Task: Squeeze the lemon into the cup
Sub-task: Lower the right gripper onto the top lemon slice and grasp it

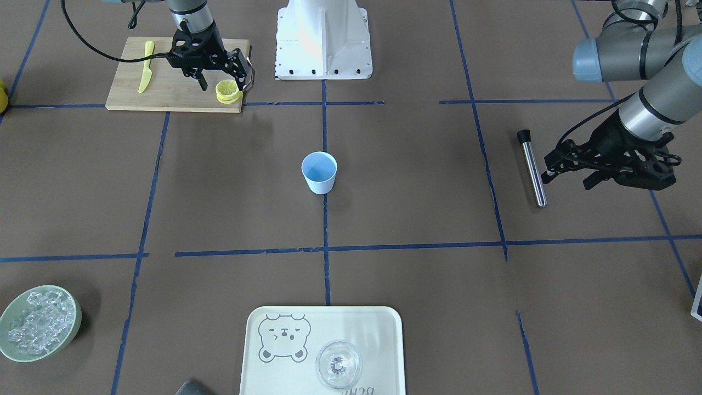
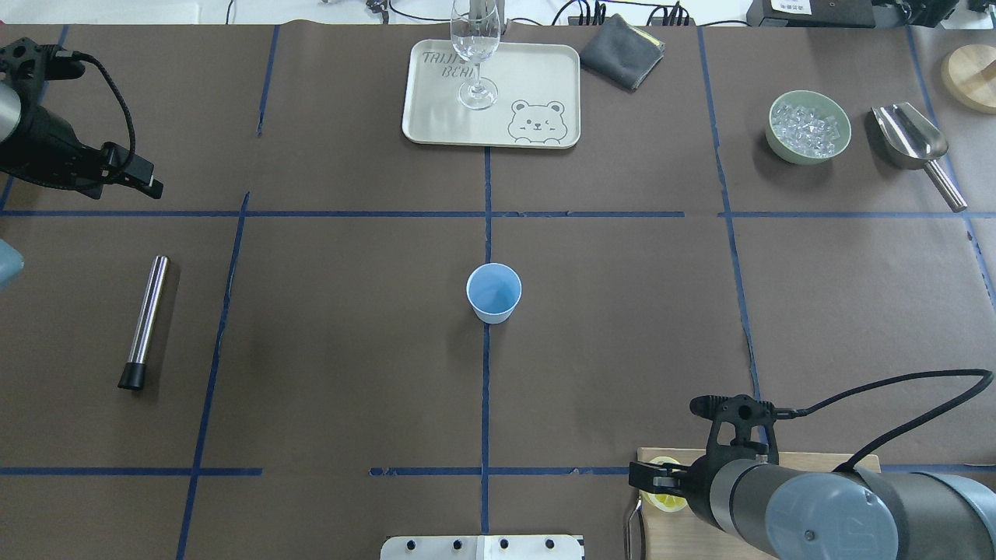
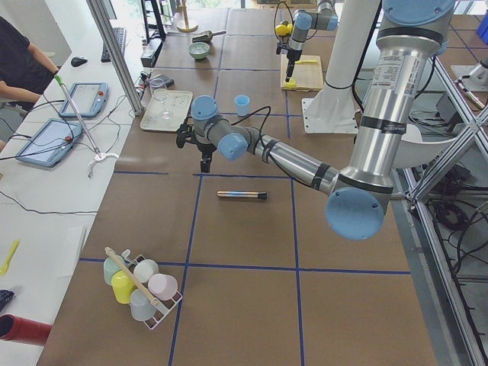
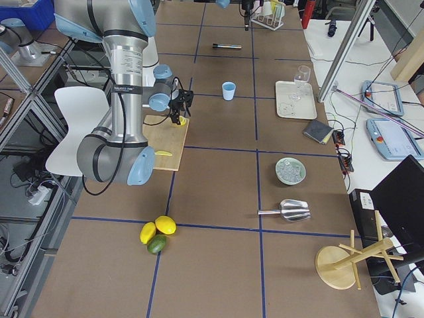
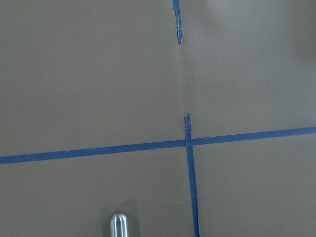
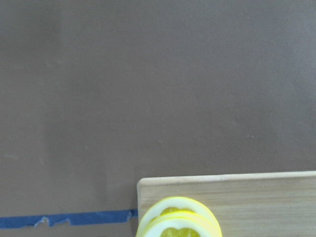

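Mostly cropped — lemon [image 6: 178, 223] at the right wrist view's bottom edge

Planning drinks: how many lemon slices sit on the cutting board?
2: one thin round yellow lemon slice lies atop a second slice at the pale wooden cutting board's corner; more may be hidden underneath.

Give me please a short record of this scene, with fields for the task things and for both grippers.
cup: pale blue cup, upright, looks empty, at the table centre
lemon: stacked lemon slices on a corner of the cutting board
right gripper: open, over the slices
left gripper: open, holding nothing, near the steel tube
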